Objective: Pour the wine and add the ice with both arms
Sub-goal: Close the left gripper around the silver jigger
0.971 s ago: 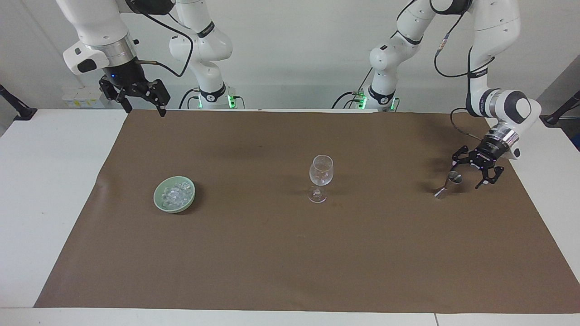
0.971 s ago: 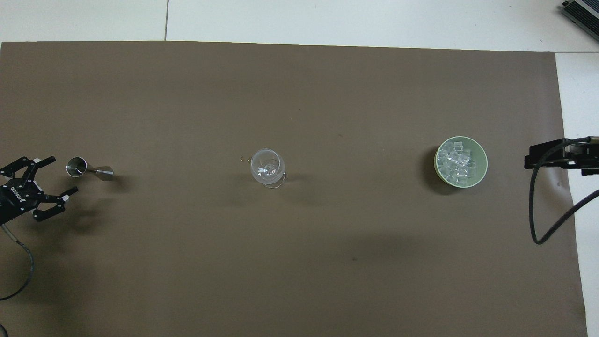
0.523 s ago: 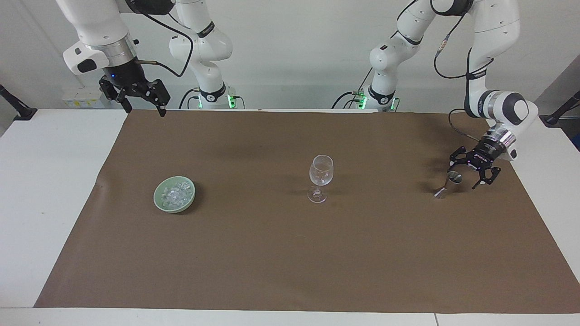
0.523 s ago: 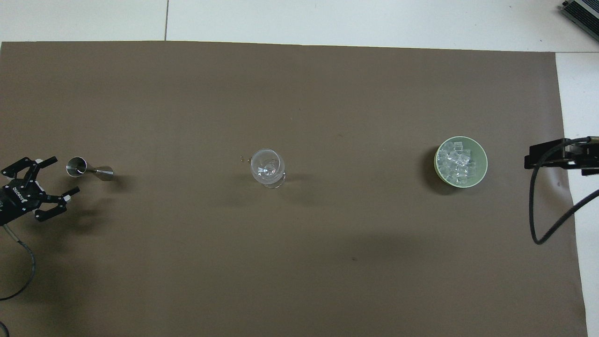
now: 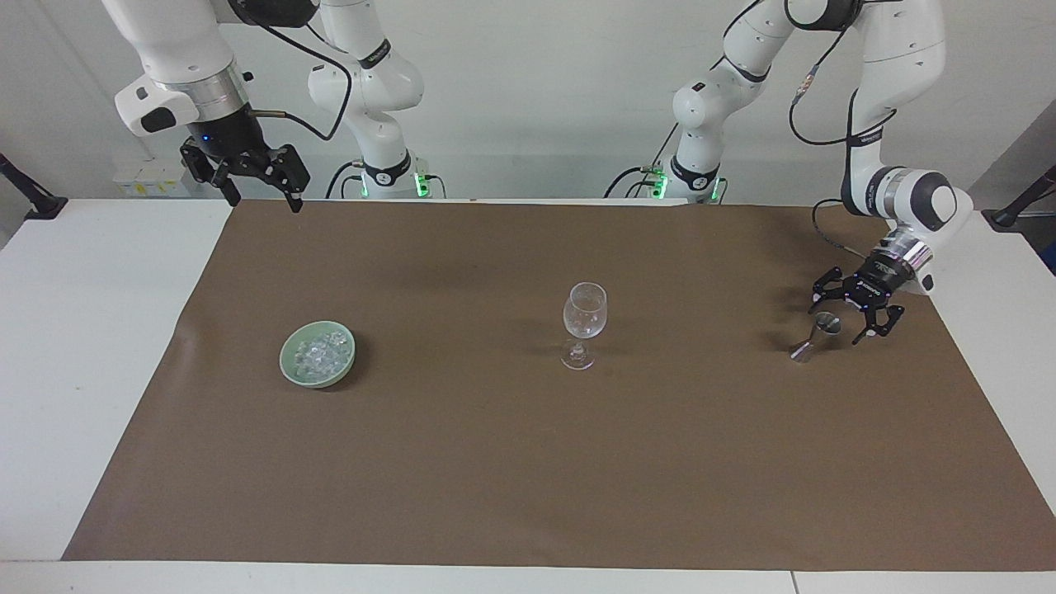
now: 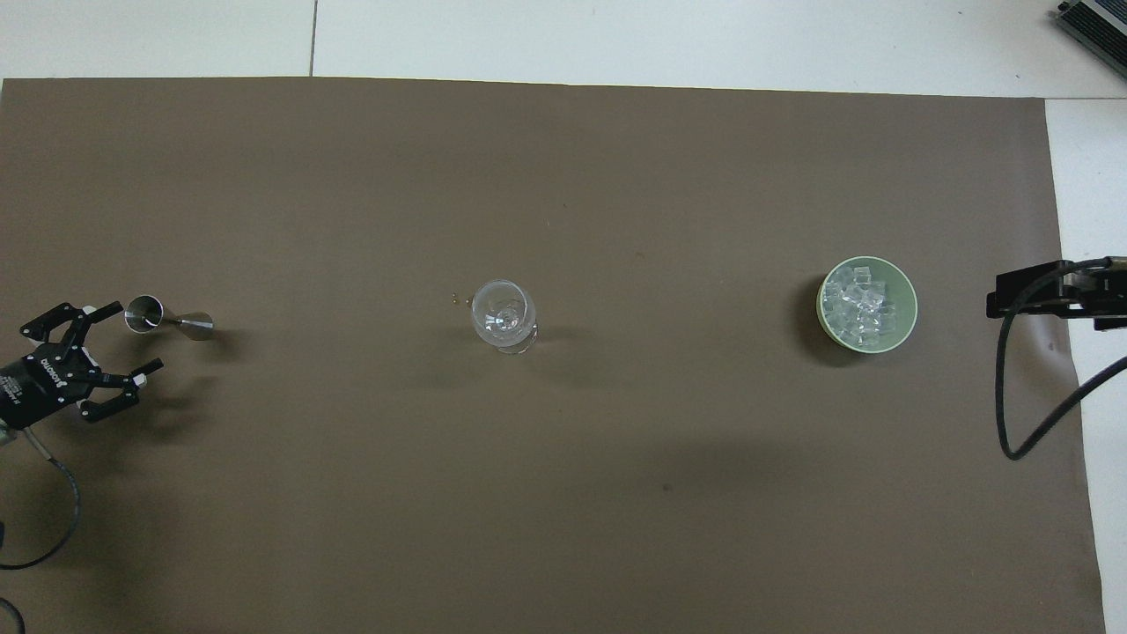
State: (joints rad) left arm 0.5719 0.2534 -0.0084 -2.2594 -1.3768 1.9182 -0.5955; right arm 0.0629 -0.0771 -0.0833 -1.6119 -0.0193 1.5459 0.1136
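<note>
Ice [image 5: 320,353] sits heaped in the green bowl [image 5: 290,373] at the lower left of the facing view, well apart from the wine glass [image 5: 584,323] at mid-frame. You should expect the cubes to be hard, light and slippery; a two-finger pinch on one cube across flat faces looks the safest hold, since any skew would likely squirt it out.

Your right gripper [image 5: 261,196] hangs empty at the upper left, fingers spread wide, above the mat's [image 5: 528,462] top edge; that arm waits.

Your left gripper [image 5: 851,315] is at the right of the frame, jaws wide and holding nothing, just beside the steel measuring cup [image 5: 817,337], which stands on the mat. Whether a finger touches the cup cannot be told. Take it at its narrow waist; polished metal will probably slip, and tipping would spill its contents.
</note>
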